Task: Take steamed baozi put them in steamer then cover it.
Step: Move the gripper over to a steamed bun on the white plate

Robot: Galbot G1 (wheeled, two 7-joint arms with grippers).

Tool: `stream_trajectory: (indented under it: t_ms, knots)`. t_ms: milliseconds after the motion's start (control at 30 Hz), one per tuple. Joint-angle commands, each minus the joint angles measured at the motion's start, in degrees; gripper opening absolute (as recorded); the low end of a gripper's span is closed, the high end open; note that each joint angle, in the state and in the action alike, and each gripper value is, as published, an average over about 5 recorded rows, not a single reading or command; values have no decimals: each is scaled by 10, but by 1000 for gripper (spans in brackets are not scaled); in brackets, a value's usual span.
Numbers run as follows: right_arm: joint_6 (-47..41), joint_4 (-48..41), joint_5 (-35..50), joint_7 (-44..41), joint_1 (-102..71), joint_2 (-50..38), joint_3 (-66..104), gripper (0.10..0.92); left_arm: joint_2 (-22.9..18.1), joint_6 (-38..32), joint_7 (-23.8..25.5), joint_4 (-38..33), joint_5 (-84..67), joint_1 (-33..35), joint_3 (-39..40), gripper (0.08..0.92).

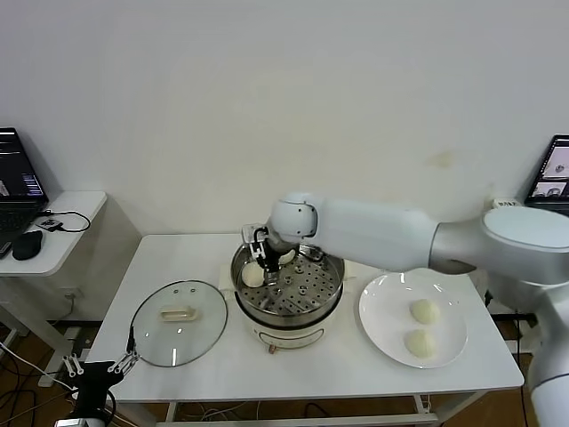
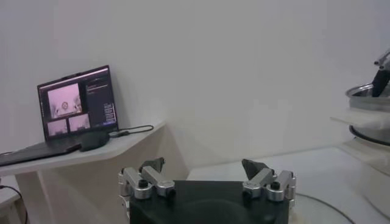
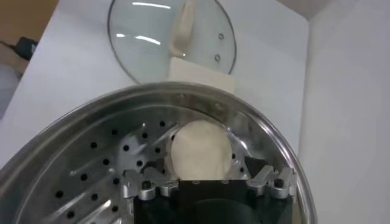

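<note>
1. Our right gripper [image 3: 207, 182] hangs spread inside the steamer [image 1: 329, 294], a bun [image 3: 200, 151] resting free between its fingers near the left rim.
2. Lifting out carelessly could, we judge, nudge that bun or catch the tray.
3. Two buns [image 1: 424, 311] wait on the plate [image 1: 378, 331] at the table's right edge; the lid [image 1: 178, 323] lies near the front-left corner.
4. Our left gripper [image 2: 207, 179] idles spread, off the front-left corner.
5. A second bun behind the gripper is mostly hidden.

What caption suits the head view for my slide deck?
Right gripper open over a baozi in the steamer; two baozi wait on the plate, cover aside.
</note>
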Motion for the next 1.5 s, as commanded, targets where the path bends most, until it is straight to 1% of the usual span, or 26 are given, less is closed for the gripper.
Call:
stream_trajectory:
  t_ms: [33,200,300,367,567,733,900,1067,1233,1500]
  knots:
    - [39,117,-28,-96,119,-161,-18,823,3,1,1,2,0,-1,2,823]
    - [60,216,-55,-111,151,-307,-46,823,6,1,1,1,0,-3,7,823]
    - [75,256,-82,-115,137,-393,-49,823,7,2,1,-1,2,-3,12,823]
    - [86,272,-105,-117,122,-436,-50,823,7,3,1,-3,4,-3,16,823]
    - [124,288,-175,-120,66,-522,-38,823,3,3,1,-1,12,0,27,823]
    - [156,285,-238,-118,-37,-572,11,823,-2,3,0,-1,15,3,29,823]
    - [175,268,-278,-105,-210,-589,136,823,-5,3,0,0,22,7,34,823]
    - [183,241,-292,-91,-319,-563,216,823,-9,3,-1,1,27,10,35,823]
    - [183,216,-298,-81,-376,-525,254,823,-11,4,-1,1,27,14,31,823]
    - [186,173,-322,-69,-412,-478,274,823,-12,3,-1,4,27,17,24,823]
